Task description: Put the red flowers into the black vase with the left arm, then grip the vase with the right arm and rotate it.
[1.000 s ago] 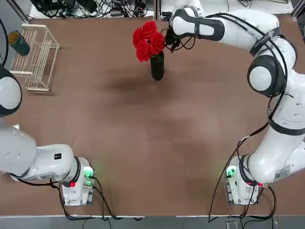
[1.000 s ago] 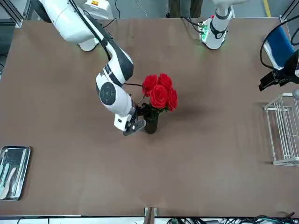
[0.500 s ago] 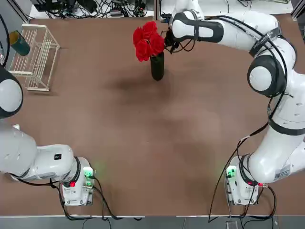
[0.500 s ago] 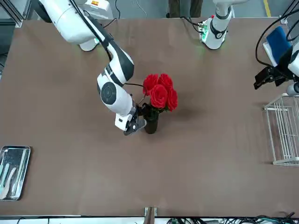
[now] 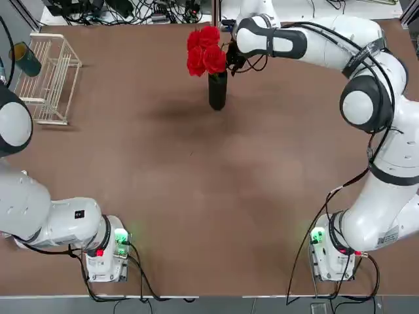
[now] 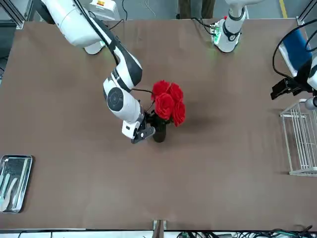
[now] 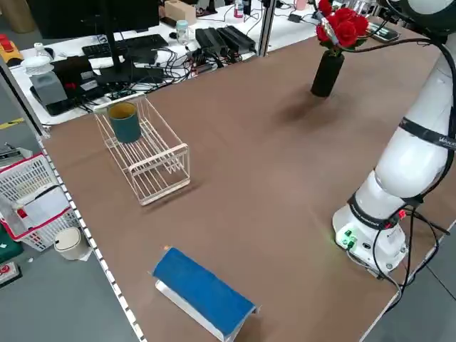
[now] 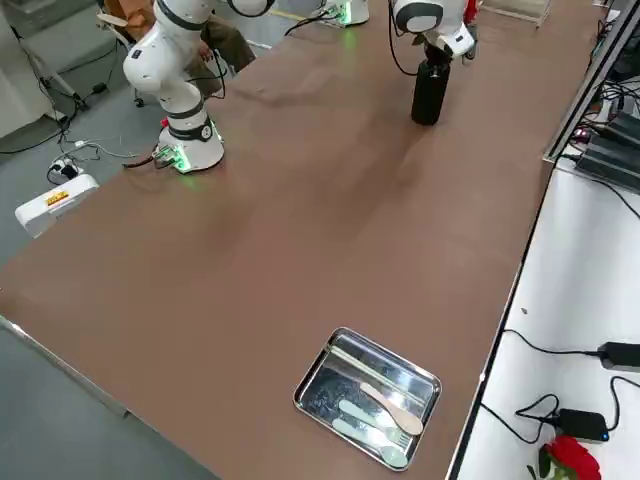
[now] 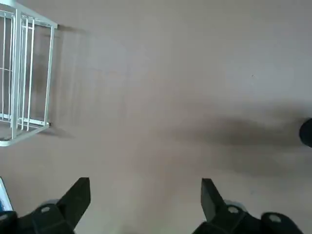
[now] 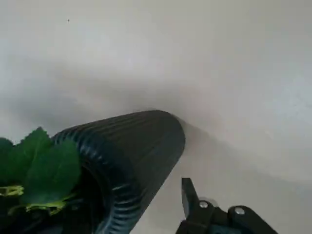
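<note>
light: bright, even | shadows: soft | wrist views: slightly blurred

This is a robotics lab. Two white arms are bolted to a wide brown desk [image 5: 196, 196], their bases [image 5: 105, 252] lit green. Past the desk's far edge lie tangled cables and power strips [image 7: 221, 39], a keyboard [image 7: 117, 48], and storage baskets [image 7: 32, 189] on the grey floor.

Bare tabletop [image 5: 216, 196] mid-table, black vase [image 5: 217, 91] far side, wire rack [image 5: 49, 78] left edge
</note>
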Tool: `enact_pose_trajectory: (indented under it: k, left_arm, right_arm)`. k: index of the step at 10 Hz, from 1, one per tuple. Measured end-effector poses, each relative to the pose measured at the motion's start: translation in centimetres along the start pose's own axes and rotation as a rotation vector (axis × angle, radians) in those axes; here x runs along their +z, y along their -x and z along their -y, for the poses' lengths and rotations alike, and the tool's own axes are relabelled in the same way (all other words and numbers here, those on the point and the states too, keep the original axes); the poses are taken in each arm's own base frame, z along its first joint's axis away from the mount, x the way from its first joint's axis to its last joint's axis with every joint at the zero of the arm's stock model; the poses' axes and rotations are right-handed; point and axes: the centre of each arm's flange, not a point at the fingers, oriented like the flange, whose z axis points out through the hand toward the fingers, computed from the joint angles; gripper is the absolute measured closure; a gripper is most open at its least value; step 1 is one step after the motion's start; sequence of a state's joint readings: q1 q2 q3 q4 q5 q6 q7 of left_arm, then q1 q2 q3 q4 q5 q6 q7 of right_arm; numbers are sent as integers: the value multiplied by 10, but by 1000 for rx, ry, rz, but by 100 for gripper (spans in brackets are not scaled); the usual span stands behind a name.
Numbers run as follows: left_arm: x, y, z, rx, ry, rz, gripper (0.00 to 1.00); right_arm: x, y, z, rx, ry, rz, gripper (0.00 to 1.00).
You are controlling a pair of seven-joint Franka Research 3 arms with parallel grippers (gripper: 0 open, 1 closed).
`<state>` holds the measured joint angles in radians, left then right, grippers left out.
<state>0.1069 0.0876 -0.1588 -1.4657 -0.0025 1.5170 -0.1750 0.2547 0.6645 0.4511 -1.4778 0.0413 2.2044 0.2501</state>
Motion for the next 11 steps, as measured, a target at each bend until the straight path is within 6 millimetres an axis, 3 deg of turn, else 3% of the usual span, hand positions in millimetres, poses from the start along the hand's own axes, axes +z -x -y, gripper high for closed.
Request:
enact_pose_trajectory:
  k: [3, 6, 8, 11]
  left_arm:
    - [-7, 0, 0, 0, 2, -14, 0]
    - [-11, 0, 0, -1, 4, -22, 0]
    - [-11, 0, 0, 0, 4, -22, 0]
    - [-10, 1, -5, 9, 4, -22, 0]
  right_arm:
    - [0, 2, -3, 3, 7, 24, 48]
    - [0, 2, -4, 4, 9, 31, 53]
    - [-1, 2, -4, 2, 10, 31, 63]
    - [-1, 3, -4, -4, 16, 35, 66]
